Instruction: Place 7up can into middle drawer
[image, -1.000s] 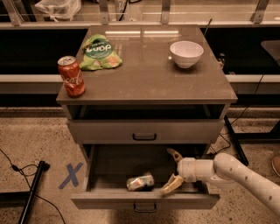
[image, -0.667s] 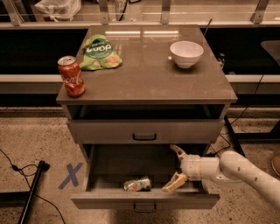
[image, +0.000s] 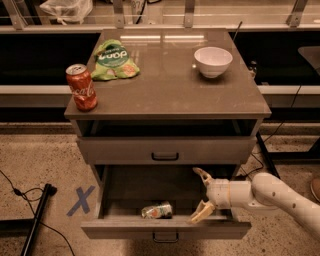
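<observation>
Camera view: claw spread wide, empty, inside middle drawer; 7up can lying beside.

Lab-like test space: tape X on speckled floor, loose cables, drawer cabinet; fingers spread in middle drawer.

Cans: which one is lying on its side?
The 7up can, lying in the open middle drawer beside the open end effector; the red Coca-Cola can stands upright on the cabinet.
</observation>
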